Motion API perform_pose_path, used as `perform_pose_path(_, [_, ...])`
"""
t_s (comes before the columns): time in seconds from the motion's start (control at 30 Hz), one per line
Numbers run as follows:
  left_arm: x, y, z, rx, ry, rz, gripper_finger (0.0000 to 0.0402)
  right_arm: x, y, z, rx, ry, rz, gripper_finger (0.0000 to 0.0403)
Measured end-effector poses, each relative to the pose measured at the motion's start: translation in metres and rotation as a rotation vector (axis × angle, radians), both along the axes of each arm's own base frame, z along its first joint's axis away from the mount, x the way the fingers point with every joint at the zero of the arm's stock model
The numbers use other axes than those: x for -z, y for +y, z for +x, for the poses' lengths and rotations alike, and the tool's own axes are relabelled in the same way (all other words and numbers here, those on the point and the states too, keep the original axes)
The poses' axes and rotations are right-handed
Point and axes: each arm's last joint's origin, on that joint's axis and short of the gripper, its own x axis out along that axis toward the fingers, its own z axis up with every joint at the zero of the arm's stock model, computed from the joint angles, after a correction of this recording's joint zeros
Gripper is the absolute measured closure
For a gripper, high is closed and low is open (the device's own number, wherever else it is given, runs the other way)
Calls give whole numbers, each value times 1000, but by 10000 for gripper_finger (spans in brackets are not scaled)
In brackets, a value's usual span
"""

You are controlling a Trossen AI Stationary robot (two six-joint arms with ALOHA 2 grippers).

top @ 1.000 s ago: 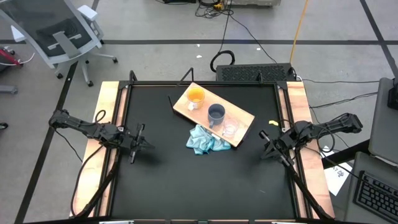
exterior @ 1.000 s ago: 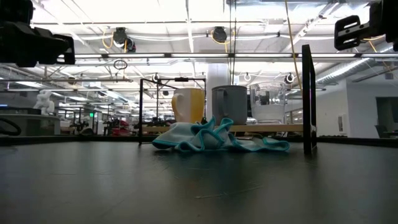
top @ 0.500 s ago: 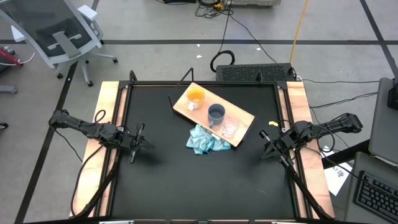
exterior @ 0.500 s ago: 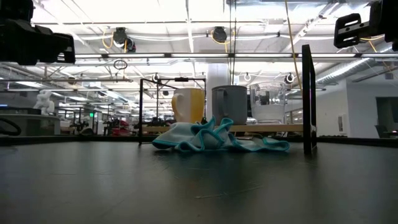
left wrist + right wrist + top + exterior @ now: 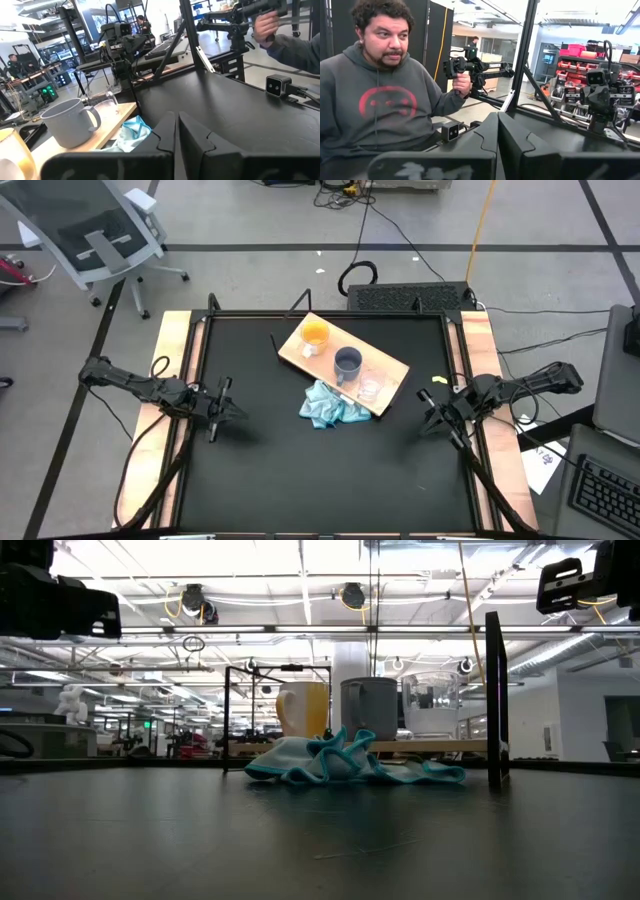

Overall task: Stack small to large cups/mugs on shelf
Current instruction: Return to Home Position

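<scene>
The light-wood shelf [image 5: 390,366] lies slantwise at the table's far middle. On it stand an orange mug [image 5: 315,335], a grey-blue mug [image 5: 348,363] and a clear cup [image 5: 371,386], each upright on its base and in a row. The low view shows the same row: orange mug [image 5: 303,708], grey-blue mug [image 5: 369,708], clear cup [image 5: 432,705]. My left gripper [image 5: 222,402] hangs shut near the table's left edge, pointing level across the table to the right; the left wrist view shows its fingers together [image 5: 177,117]. My right gripper [image 5: 432,412] hangs shut near the right edge [image 5: 497,117].
A light blue cloth [image 5: 330,405] lies crumpled against the shelf's near edge. Black frame posts [image 5: 494,700] stand at the table's far corners. A small camera [image 5: 276,86] sits at the table's edge. A person in a grey hoodie [image 5: 375,110] sits at the table's near side.
</scene>
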Motion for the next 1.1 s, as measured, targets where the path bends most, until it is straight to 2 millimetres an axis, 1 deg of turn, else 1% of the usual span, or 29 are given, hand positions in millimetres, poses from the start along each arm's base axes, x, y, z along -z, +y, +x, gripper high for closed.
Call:
perform_pose_path(0.27, [0, 0, 0, -1, 5, -17, 399, -5, 0, -1, -3, -39, 36, 403])
perform_pose_path(0.6, [0, 0, 0, 0, 5, -19, 371, -5, 0, -1, -3, -31, 43, 403])
perform_pose_path(1.1, [0, 0, 0, 0, 4, -18, 369, -5, 0, -1, -2, -31, 43, 403])
